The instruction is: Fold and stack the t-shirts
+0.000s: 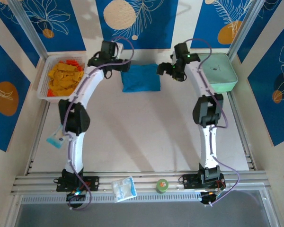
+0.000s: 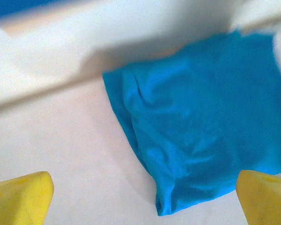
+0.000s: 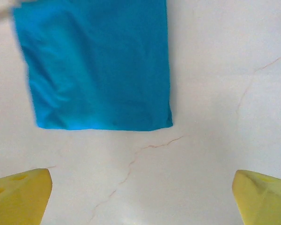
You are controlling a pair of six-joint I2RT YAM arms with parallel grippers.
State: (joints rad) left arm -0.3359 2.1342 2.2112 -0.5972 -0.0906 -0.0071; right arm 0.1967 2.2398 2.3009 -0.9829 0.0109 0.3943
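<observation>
2 wide open, empty | left gripper (image 2: 144, 183) | right gripper (image 3: 141, 186) | t-shirt (image 1: 141, 78) folded

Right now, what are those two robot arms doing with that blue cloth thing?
The two robot arms are working on a folded teal-blue cloth t-shirt. It lies flat at the far side of the white table. The left gripper and the right gripper hover at its two sides, both open, and neither one is gripping it. A white basket with orange-yellow cloth in it sits in the far left corner.
</observation>
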